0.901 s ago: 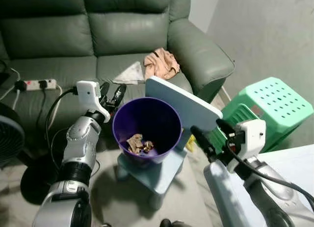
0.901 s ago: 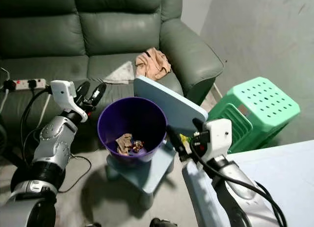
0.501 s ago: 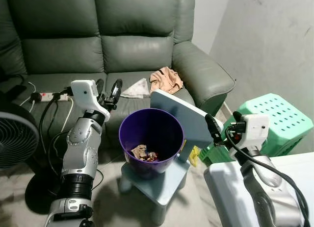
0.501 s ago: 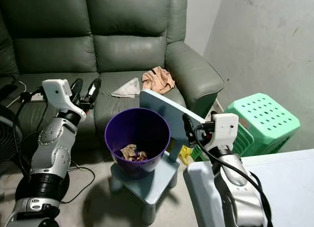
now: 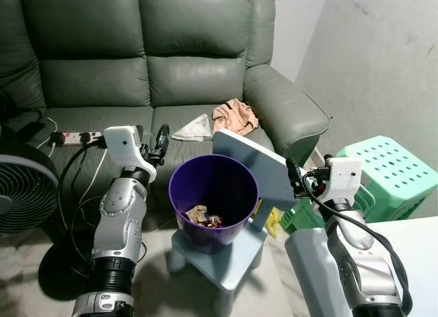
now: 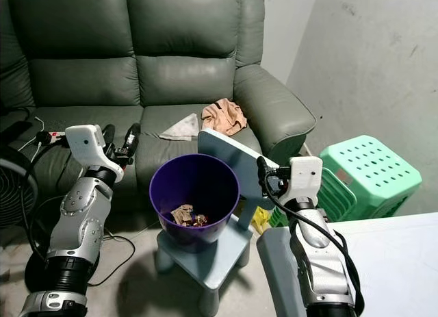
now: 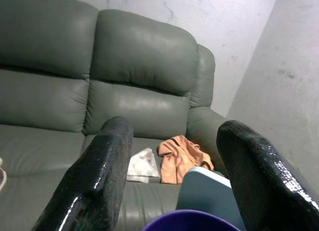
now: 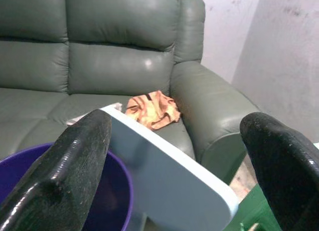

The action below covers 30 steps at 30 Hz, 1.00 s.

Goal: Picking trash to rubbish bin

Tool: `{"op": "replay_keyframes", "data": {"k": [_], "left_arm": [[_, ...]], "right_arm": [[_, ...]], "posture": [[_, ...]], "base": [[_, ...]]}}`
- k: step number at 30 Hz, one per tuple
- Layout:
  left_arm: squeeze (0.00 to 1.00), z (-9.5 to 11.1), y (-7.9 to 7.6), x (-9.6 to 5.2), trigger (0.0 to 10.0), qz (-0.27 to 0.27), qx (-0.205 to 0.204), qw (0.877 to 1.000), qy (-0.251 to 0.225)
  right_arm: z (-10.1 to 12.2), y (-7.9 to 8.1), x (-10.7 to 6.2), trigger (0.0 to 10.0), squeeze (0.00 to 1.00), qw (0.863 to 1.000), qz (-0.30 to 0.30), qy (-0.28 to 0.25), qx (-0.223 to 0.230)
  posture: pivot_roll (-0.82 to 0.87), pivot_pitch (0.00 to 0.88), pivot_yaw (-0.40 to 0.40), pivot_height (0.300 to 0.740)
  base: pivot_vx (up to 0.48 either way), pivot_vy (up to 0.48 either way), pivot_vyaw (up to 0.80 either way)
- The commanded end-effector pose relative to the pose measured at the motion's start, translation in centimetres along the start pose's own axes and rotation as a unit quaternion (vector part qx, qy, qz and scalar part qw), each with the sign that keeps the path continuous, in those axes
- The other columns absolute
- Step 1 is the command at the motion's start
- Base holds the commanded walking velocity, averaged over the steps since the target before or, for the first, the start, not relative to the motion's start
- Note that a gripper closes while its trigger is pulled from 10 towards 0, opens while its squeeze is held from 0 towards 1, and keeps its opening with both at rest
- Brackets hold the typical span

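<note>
My left gripper (image 5: 152, 140) hangs just left of the purple bin (image 5: 213, 197), level with its rim, its two black fingers spread apart with nothing between them. My right gripper (image 8: 169, 171) is raised on the bin's other side, close to the right end of the tilted pale-blue back of the small chair (image 5: 254, 163), and its fingers are likewise wide apart and empty. The bin stands on that chair's seat, between my two arms. Down in its bottom lies the trash (image 5: 202, 216): a crumpled brownish scrap with something reddish beside it, though I cannot make out quite what the pieces are. It sits well below both grippers, touching neither. Beyond the bin, on the grey-green sofa (image 5: 102, 77), lie a peach-coloured cloth (image 5: 235, 116) and a pale folded piece (image 5: 194, 128) just beside it, both well apart from my fingers. A green stool (image 5: 387, 174) stands to my right.
</note>
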<state>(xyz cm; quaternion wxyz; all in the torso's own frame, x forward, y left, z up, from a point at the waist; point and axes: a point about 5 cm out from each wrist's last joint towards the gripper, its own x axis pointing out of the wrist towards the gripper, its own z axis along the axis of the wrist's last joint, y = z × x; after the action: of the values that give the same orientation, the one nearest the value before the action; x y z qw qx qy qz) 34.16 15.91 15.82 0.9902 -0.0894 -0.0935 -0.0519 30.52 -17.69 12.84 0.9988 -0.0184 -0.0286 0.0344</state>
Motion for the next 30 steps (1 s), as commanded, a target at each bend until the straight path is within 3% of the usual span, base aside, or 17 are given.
{"op": "replay_keyframes", "data": {"k": [1, 21, 30], "left_arm": [[0.00, 0.5, 0.0, 0.5, 10.0, 0.002, 0.009, 1.000, -0.007], [0.00, 0.6, -0.5, 1.0, 10.0, -0.007, 0.014, 1.000, -0.008], [0.00, 0.5, -1.0, 1.2, 10.0, -0.020, -0.006, 1.000, -0.004]], "right_arm": [[0.0, -0.2, 0.3, 10.0, 0.00, 1.000, -0.010, -0.001, -0.003], [-0.8, 1.2, 0.4, 10.0, 0.00, 1.000, -0.002, 0.001, -0.009], [-1.0, 1.2, 0.3, 10.0, 0.00, 1.000, -0.005, 0.000, -0.012]], "posture": [[0.01, 0.000, -0.074, 0.740], [-0.01, 0.000, -0.057, 0.740], [-0.01, 0.000, -0.051, 0.740]], "base": [[0.000, 0.000, -0.58], [0.000, 0.000, -0.74], [0.000, 0.106, -0.74]]}}
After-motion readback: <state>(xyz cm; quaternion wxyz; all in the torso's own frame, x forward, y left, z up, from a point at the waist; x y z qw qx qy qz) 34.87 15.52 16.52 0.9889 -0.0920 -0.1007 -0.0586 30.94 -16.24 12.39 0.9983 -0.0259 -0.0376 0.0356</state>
